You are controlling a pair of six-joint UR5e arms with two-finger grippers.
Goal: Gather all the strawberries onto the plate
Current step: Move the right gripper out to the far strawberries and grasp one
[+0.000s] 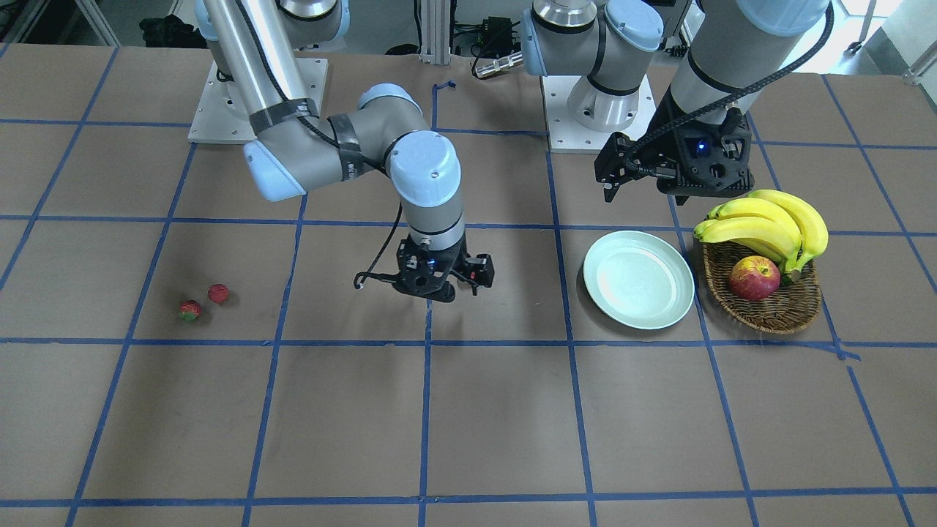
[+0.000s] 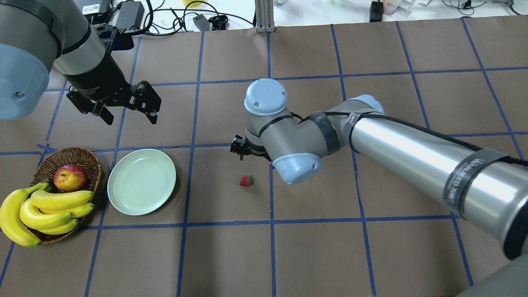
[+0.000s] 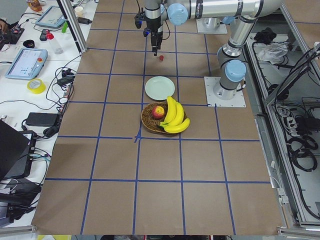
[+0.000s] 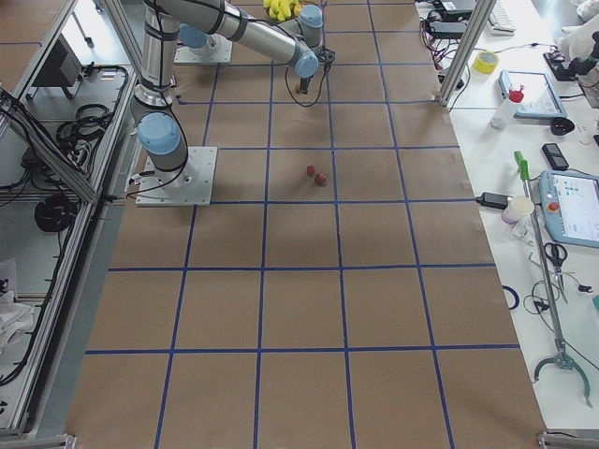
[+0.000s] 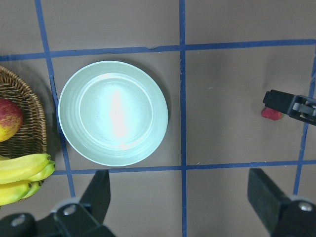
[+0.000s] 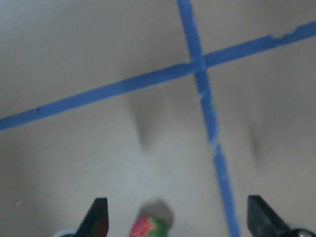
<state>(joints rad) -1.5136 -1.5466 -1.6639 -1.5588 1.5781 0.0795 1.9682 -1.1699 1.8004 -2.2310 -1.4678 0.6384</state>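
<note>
- My left end effector (image 2: 130, 115) hangs released, fingers spread, pointing down above the desk (image 2: 231, 255) beyond the plate (image 2: 142, 181).
- One strawberry (image 2: 246, 180) lies on the desk, right of the plate.
- My right arm is bent downward; the right end effector (image 6: 177, 217) is released over it.
- Two strawberries (image 1: 218, 293) lie together, far right.

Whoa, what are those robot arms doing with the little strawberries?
They're collecting strawberries onto the green plate, which is empty right now. The right gripper hangs open just above one strawberry on the table, seemingly about to pick it up. Two more strawberries lie together farther away. The left gripper hovers open over the plate, next to the basket holding bananas and an apple.
</note>
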